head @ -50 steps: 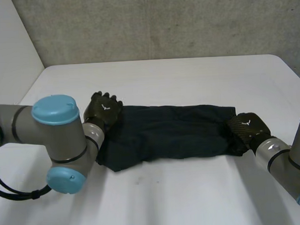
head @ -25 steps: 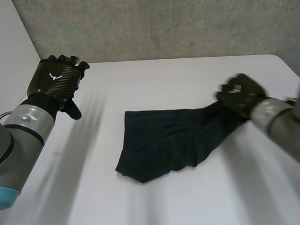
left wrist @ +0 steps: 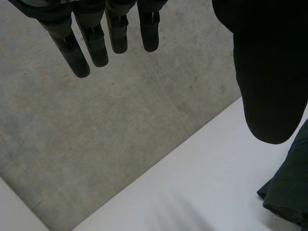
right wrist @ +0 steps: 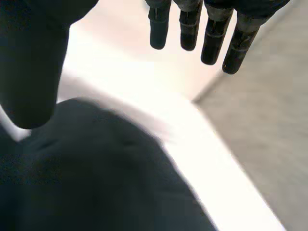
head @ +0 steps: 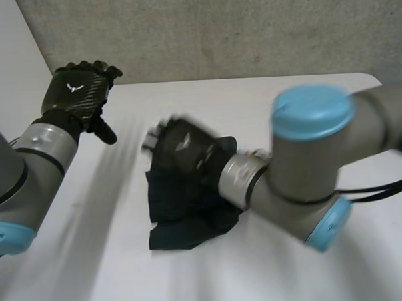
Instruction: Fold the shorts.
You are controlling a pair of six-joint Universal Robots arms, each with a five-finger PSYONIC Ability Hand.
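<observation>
The dark navy shorts (head: 184,221) lie bunched and doubled over on the white table (head: 92,262), left of its middle. My right hand (head: 184,148) hovers over their far part, its arm reaching across from the right. In the right wrist view its fingers (right wrist: 211,29) are straight and spread from the thumb, with the shorts (right wrist: 96,183) under the palm and nothing pinched. My left hand (head: 75,96) is raised off the table at the far left, away from the cloth. Its fingers (left wrist: 96,43) are straight, and an edge of the shorts (left wrist: 288,192) shows beyond its thumb.
A grey concrete wall (head: 216,30) runs behind the table's far edge. My right arm's wrist joint hangs over the right part of the table. Bare tabletop lies in front of and to the left of the shorts.
My right hand has swept leftward, carrying the right end of the shorts over onto the left part, and has let go. My left hand lifted off the cloth and stays raised.
</observation>
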